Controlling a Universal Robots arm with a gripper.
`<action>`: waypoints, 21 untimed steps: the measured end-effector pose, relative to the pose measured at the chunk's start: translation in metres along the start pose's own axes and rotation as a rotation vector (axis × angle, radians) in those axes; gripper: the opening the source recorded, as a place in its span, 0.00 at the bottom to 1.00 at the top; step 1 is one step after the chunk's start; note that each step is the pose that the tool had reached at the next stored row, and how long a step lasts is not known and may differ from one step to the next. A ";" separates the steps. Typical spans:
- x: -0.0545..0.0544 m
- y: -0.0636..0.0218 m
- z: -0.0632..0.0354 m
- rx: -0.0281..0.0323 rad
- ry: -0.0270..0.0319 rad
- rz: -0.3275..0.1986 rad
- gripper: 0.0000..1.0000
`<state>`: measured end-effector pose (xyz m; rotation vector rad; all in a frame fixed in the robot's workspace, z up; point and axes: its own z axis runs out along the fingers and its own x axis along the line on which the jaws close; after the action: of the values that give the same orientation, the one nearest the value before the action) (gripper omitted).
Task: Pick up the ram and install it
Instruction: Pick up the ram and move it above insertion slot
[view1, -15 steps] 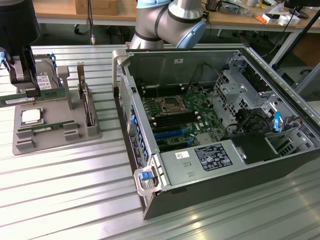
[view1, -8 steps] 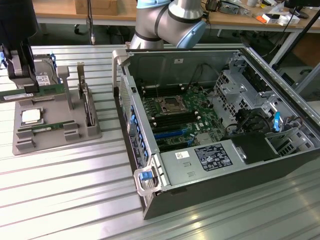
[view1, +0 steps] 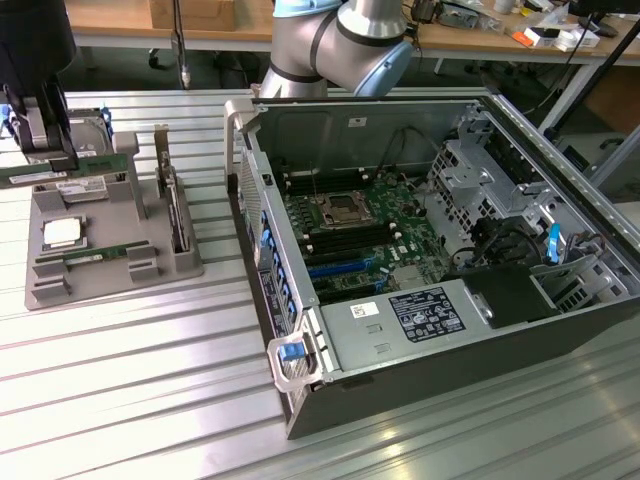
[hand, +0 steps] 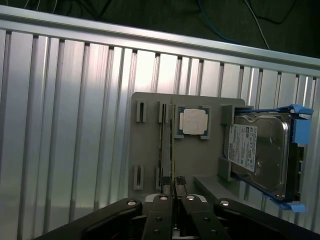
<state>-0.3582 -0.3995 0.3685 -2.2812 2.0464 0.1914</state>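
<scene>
My gripper (view1: 57, 158) — cut off at the exterior view's left edge — covers part of the ram (view1: 100, 167); label unreadable.

Grey tray (hand: 149, 150) holds a hard drive (hand: 260, 150) and CPU chip (hand: 194, 121).

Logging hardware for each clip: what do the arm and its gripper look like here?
The arm is built of rounded silver-grey tube segments with light blue joint caps. The gripper is black, with two slim fingers carried on jointed link bars fastened by small silver pins. No legible markings show on either.
</scene>
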 end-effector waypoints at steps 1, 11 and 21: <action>0.000 0.0000 -0.0014 0.0001 -0.0003 0.000 0.13; 0.000 -0.0006 -0.0046 -0.0008 0.0750 0.075 0.13; -0.001 -0.0014 -0.0121 0.0005 0.0797 0.090 0.13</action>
<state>-0.3564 -0.3996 0.3807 -2.2331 2.1890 0.1065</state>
